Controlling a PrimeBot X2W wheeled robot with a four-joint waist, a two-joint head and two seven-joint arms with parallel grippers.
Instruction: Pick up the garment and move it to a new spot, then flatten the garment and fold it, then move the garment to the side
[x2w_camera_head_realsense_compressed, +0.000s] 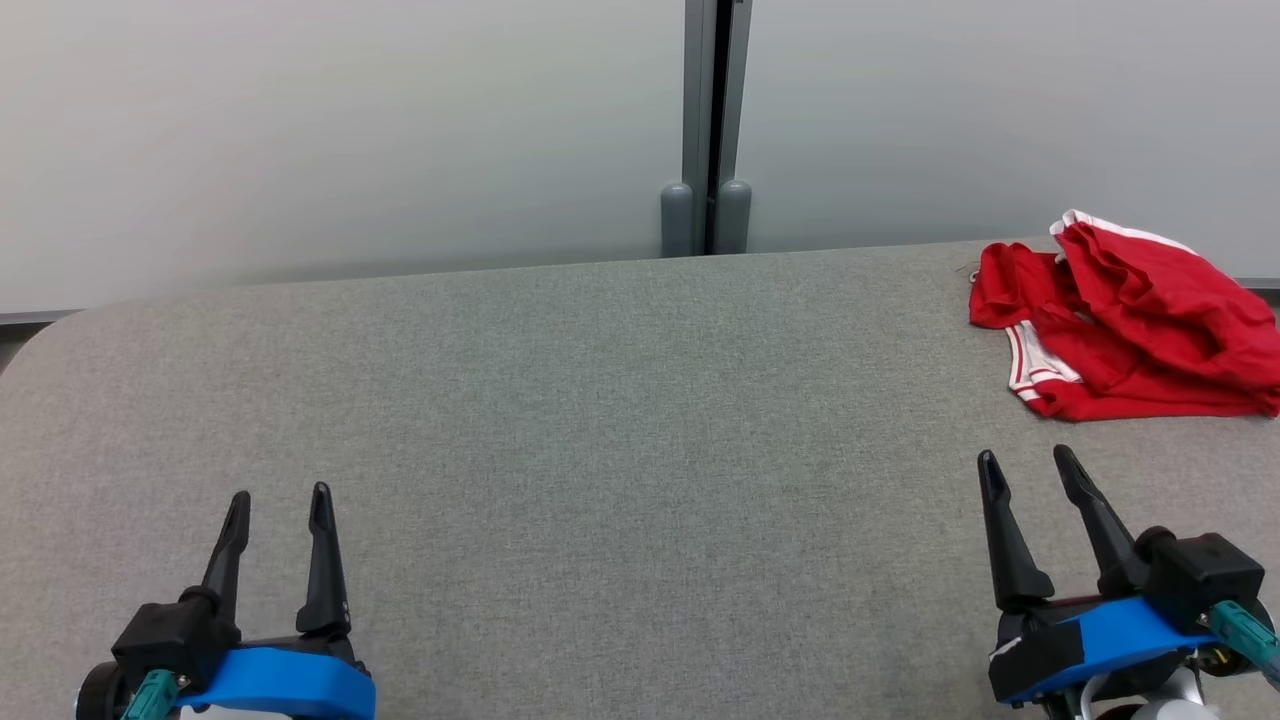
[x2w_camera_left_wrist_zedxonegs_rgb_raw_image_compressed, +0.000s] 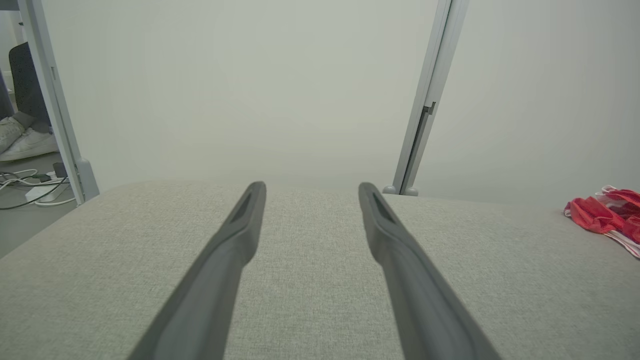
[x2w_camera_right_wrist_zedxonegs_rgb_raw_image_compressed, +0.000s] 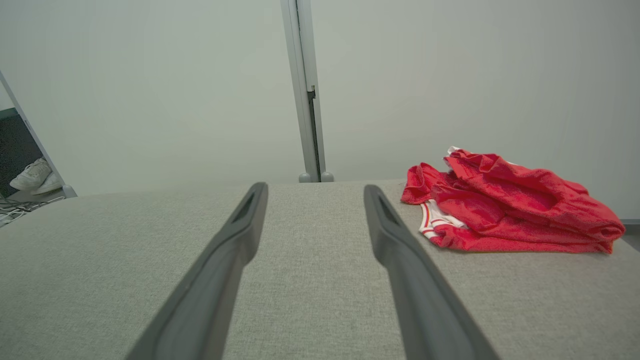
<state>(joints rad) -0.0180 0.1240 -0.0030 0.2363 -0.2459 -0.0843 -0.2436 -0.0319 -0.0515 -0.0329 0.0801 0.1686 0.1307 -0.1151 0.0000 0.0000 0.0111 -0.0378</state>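
Observation:
A crumpled red garment (x2w_camera_head_realsense_compressed: 1130, 320) with white striped trim lies in a heap at the far right of the grey fabric table (x2w_camera_head_realsense_compressed: 600, 420). From the right wrist it appears as the same red garment (x2w_camera_right_wrist_zedxonegs_rgb_raw_image_compressed: 505, 210), ahead and right of the fingers; the left wrist catches the garment (x2w_camera_left_wrist_zedxonegs_rgb_raw_image_compressed: 607, 215) at its far right edge. My left gripper (x2w_camera_head_realsense_compressed: 280, 505) rests open at the lower left, nothing between its fingers. My right gripper (x2w_camera_head_realsense_compressed: 1028, 465) is open at the lower right, a short way in front of the garment and apart from it.
A pale partition wall (x2w_camera_head_realsense_compressed: 350, 130) with a grey vertical post (x2w_camera_head_realsense_compressed: 708, 130) runs behind the table's far edge. Past the table's left end, a person's white shoes (x2w_camera_left_wrist_zedxonegs_rgb_raw_image_compressed: 25, 142) and cables (x2w_camera_left_wrist_zedxonegs_rgb_raw_image_compressed: 30, 185) sit on the floor.

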